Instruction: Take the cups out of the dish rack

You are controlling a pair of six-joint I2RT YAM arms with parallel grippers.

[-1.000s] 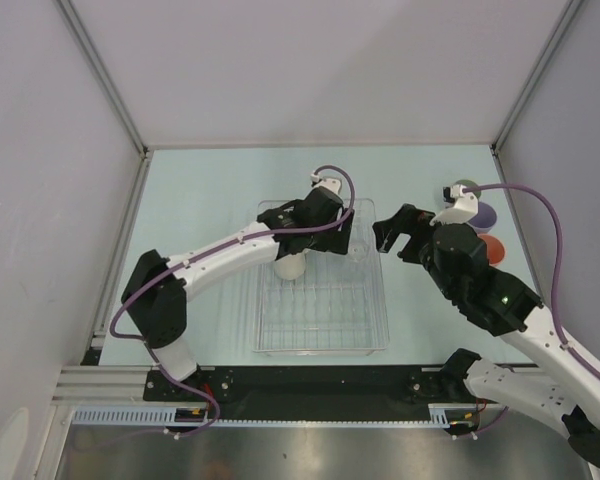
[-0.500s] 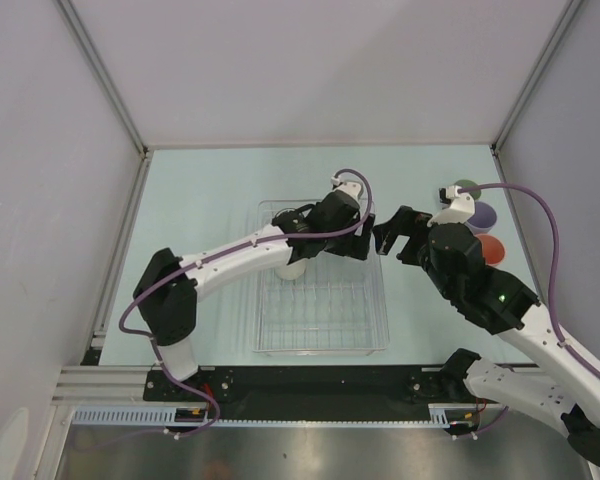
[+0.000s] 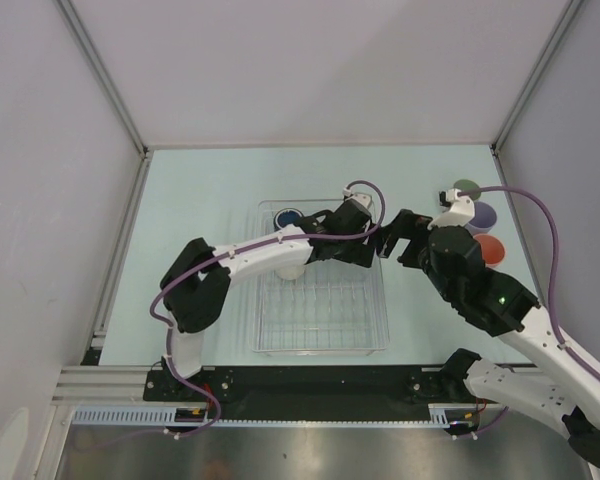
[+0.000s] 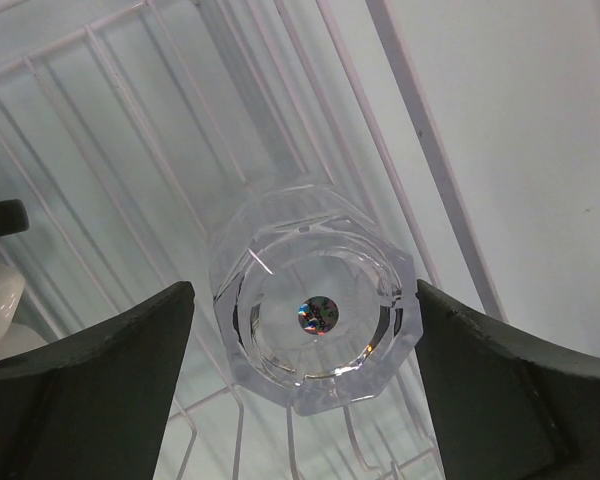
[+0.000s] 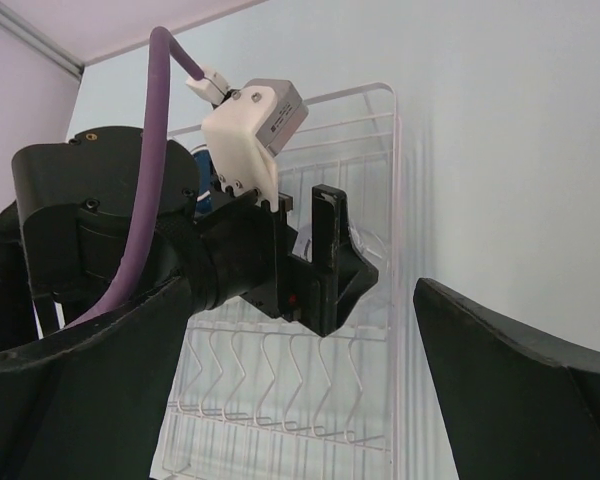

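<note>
1. the left gripper reaches across to the far right corner of the dish rack. its jaws are spread wide and hold nothing.
2. in the left wrist view the clear glass stands on end on the rack wires, between the fingers. there is a gap on the left side only and the right fingertip meets the glass's edge. it looks lined up for a side pinch on the glass wall. can't tell if the mouth is up or down.
3. the right gripper is fully open and empty, hanging just outside the rack's right rim and facing the left wrist. it is probably parked there to keep clear of the left arm.
4. the sage green tumbler, lavender tumbler and salmon-orange tumbler sit on the table right of the rack. they are already out, so that is likely the drop zone.
5. the cream-white mug and dark blue mug are inside the rack, on its far left part.
6. the likely next step is to close on the glass and lift it straight up. the risks are smooth glass slipping, or a finger catching the wires or the rack wall close by.
</note>
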